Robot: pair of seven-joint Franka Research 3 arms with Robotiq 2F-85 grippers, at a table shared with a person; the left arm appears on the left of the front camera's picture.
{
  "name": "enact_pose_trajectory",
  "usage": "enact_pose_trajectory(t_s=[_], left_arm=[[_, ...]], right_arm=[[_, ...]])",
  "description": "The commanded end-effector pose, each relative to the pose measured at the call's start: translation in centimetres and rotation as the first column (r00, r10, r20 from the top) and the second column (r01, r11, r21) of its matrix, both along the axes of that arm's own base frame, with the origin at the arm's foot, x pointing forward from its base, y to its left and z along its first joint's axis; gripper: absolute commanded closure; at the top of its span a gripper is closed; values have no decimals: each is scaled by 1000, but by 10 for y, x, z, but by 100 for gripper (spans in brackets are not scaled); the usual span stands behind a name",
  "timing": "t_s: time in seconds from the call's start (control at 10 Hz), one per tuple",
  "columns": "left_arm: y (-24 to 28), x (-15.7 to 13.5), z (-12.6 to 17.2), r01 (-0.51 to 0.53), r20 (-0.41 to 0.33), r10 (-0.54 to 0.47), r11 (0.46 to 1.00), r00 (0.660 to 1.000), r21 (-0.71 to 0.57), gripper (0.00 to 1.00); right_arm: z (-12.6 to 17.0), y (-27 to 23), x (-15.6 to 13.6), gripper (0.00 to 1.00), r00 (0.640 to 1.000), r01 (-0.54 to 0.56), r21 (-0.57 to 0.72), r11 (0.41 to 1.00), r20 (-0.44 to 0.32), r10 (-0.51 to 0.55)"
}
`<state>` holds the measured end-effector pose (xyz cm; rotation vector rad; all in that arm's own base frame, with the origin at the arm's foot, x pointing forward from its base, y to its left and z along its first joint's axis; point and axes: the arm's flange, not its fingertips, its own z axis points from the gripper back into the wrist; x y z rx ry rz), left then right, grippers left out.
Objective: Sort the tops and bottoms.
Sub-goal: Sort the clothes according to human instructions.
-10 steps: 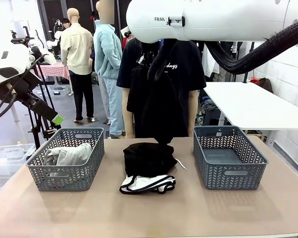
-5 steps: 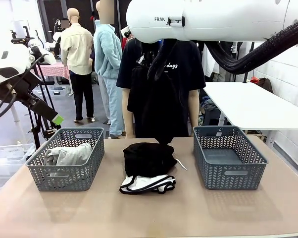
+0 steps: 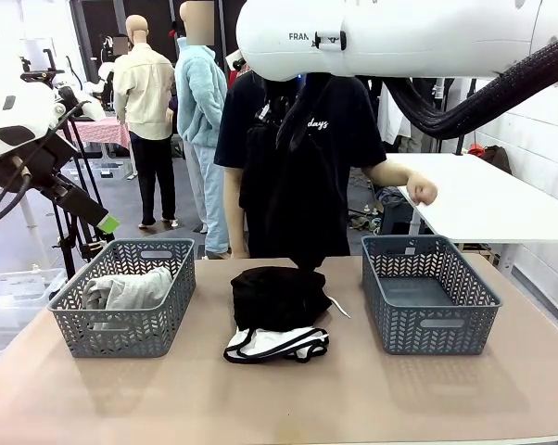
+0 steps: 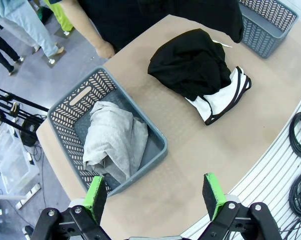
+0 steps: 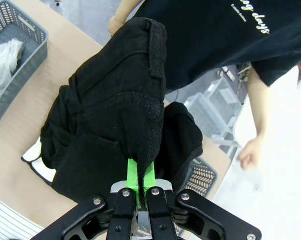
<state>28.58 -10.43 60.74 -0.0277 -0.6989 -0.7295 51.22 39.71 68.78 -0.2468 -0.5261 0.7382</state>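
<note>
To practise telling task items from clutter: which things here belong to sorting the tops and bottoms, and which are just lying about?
Job: grey top, left basket, right basket, hanging black garment, black pile on the table, white shorts.
Lying about: white side table, pink-covered table.

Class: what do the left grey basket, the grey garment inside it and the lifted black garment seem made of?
Basket: likely moulded plastic, matt, with a rigid herringbone lattice. Grey garment: soft heathered knit, crumpled folds. Black garment: heavier woven cloth, perhaps denim; stitched seams.
</note>
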Motion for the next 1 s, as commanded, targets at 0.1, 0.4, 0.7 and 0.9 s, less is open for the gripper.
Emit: enact_pose_trajectory(t_s=[0.1, 0.4, 0.7, 0.9], left_arm=[[2, -1, -1, 1, -4, -1, 1000, 1000, -2, 0], [2, -1, -1, 1, -4, -1, 1000, 1000, -2, 0], [2, -1, -1, 1, -4, -1, 1000, 1000, -2, 0], [2, -1, -1, 1, -4, -1, 1000, 1000, -2, 0]], right_arm=[[2, 0, -1, 100, 1000, 0, 2, 1000, 3, 0], [2, 0, -1, 100, 1000, 0, 2, 1000, 3, 0], [2, 0, -1, 100, 1000, 0, 2, 1000, 3, 0], [2, 0, -1, 100, 1000, 0, 2, 1000, 3, 0]])
